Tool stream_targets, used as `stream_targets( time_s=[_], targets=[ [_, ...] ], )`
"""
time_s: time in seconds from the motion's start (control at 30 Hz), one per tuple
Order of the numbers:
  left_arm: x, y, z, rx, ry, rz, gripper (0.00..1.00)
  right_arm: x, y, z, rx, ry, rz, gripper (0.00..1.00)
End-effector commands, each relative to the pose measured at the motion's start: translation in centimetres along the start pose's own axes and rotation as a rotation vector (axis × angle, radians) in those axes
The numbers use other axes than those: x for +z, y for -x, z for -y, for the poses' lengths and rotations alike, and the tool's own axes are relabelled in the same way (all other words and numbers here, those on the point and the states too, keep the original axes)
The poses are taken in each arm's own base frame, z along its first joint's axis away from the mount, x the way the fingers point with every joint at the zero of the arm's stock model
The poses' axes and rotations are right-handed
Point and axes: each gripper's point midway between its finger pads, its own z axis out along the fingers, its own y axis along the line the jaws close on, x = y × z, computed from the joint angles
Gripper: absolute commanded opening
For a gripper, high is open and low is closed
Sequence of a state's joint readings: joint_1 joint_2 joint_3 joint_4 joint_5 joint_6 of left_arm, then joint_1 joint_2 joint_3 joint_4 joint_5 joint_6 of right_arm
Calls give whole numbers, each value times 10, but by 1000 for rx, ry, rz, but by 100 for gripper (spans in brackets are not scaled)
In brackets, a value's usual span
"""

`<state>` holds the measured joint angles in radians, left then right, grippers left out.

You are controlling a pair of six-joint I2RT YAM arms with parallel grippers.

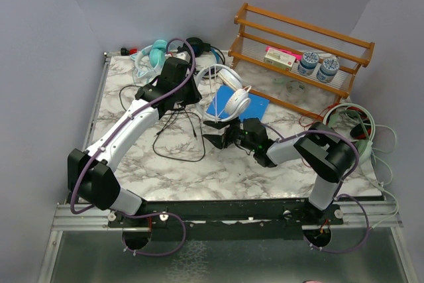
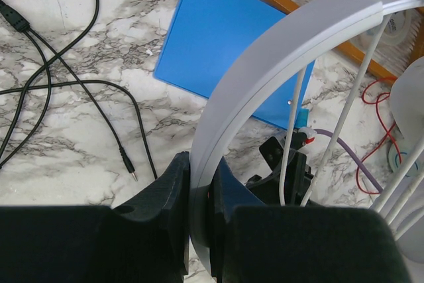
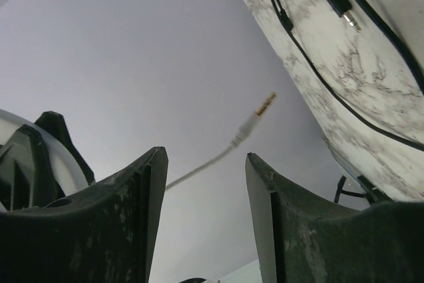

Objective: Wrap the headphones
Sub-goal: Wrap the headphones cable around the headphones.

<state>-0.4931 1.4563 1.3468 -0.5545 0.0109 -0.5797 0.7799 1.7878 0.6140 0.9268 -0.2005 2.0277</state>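
Tubs (image 1: 308,63), box (image 1: 279,57) on rack (image 1: 301,28); white headphones (image 1: 228,94) nearby

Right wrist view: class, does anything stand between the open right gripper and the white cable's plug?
Nothing visible does. The white cable's plug hangs in the air ahead of the right gripper, whose jaws stand open.

Three headsets: one white headset (image 1: 236,103), one teal headset (image 1: 156,53) and one black headset (image 1: 197,44) at the table's back edge; two blue-lidded jars (image 1: 308,63) (image 1: 328,69), one wooden rack (image 1: 305,28), one blue sheet (image 1: 256,107)
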Motion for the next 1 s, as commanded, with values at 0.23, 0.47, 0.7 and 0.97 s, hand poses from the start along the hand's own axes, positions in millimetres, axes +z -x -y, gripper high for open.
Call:
stream_targets(
  time_s=[0.23, 0.47, 0.7, 0.97],
  targets=[
    [-22, 26, 29, -28, -108, 89, 0, 7, 2, -13, 19, 64, 19, 57],
    [-23, 26, 29, -24, -111, 88, 0, 5, 4, -10, 17, 55, 35, 6],
    [-25, 29, 22, -2, -82, 112, 0, -9, 12, -3, 17, 49, 79, 1],
    [-25, 31, 11, 26, -35, 128, 0, -37, 36, -5, -36, 55, 172, 1]
  ],
)
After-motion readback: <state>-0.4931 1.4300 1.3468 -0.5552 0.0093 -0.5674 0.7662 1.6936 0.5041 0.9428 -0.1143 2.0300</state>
